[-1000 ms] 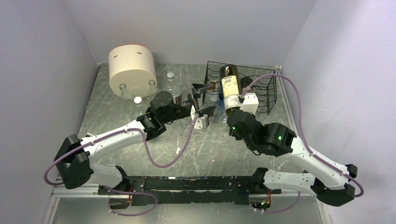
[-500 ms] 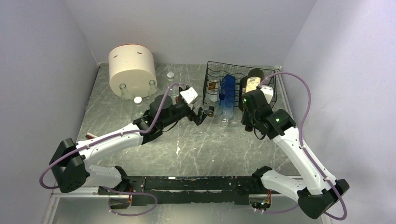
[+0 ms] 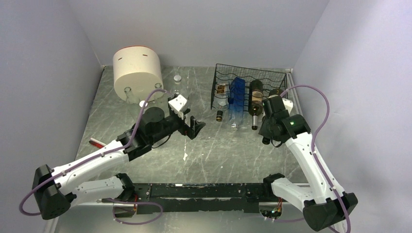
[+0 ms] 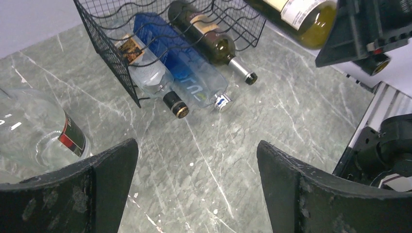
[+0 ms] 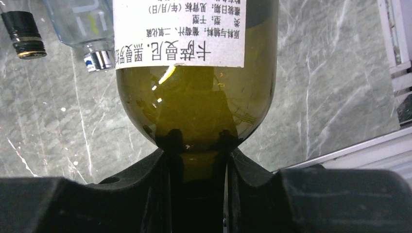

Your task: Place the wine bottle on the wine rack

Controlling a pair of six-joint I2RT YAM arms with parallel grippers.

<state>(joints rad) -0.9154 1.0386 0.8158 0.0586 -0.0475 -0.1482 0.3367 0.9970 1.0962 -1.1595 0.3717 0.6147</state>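
Note:
The black wire wine rack point(image 3: 248, 75) stands at the back right and also shows in the left wrist view point(image 4: 111, 63). In it lie a small clear bottle point(image 4: 145, 73), a blue bottle point(image 4: 187, 68) and a dark wine bottle point(image 3: 255, 97). My right gripper point(image 3: 269, 104) is shut on the neck of an olive-green wine bottle with a white label point(image 5: 194, 87). It holds the bottle off the table at the rack's right end, base toward the rack point(image 4: 296, 14). My left gripper point(image 3: 194, 128) is open and empty above the table point(image 4: 197, 145), left of and nearer than the rack.
A cream cylindrical container point(image 3: 137, 70) stands at the back left with clear glass jars point(image 3: 128, 92) in front of it. One jar is close by my left finger point(image 4: 34, 131). White caps point(image 3: 177, 77) are on clear bottles. The wall is close to the rack's right side.
My right arm has carried the wine bottle from over the rack's middle to its right end. My left gripper has pulled back from the rack, to the left and nearer.

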